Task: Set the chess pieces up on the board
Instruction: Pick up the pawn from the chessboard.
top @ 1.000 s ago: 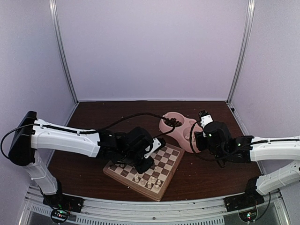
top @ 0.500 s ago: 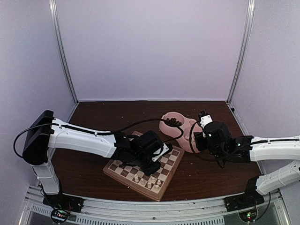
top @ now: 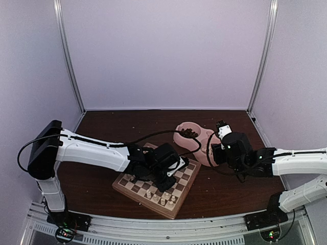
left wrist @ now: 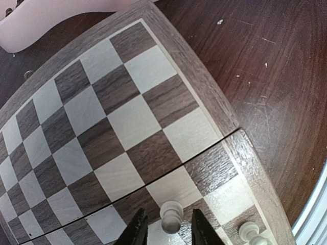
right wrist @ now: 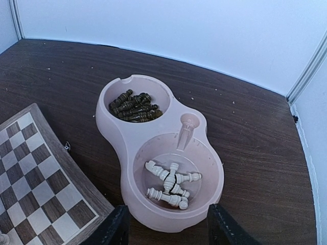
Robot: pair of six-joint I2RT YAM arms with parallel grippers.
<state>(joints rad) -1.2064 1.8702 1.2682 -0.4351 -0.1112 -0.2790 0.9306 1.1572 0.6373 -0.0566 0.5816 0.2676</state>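
Top external: two arms, one board (top: 187, 173), and one pink bowl (top: 179, 136) with two compartments stood on the dark table (top: 102, 127). The board lay at centre front, set diagonally, with the bowl just beyond its far right corner. About six pale pieces (top: 162, 201) stood near the board's near edge; they were too small for an exact count. The left gripper (top: 166, 185) was low over the board, and the right gripper (top: 213, 152) was beside the bowl. Left wrist: two pale figures were visible. One pale pawn (left wrist: 171, 215) stood upright on a square between the two fingers (left wrist: 138, 229), with a narrow gap showing on each side of its head, so the jaws were slightly parted and no contact was seen. A second pawn (left wrist: 249, 232) stood near the rim. Right wrist: the jaws were about half apart and held nothing, poised above the bowl's near rim. The near compartment held about five pale pieces, lying overlapped. The far compartment held a heap of dark pieces (right wrist: 133, 106), which could not be counted.
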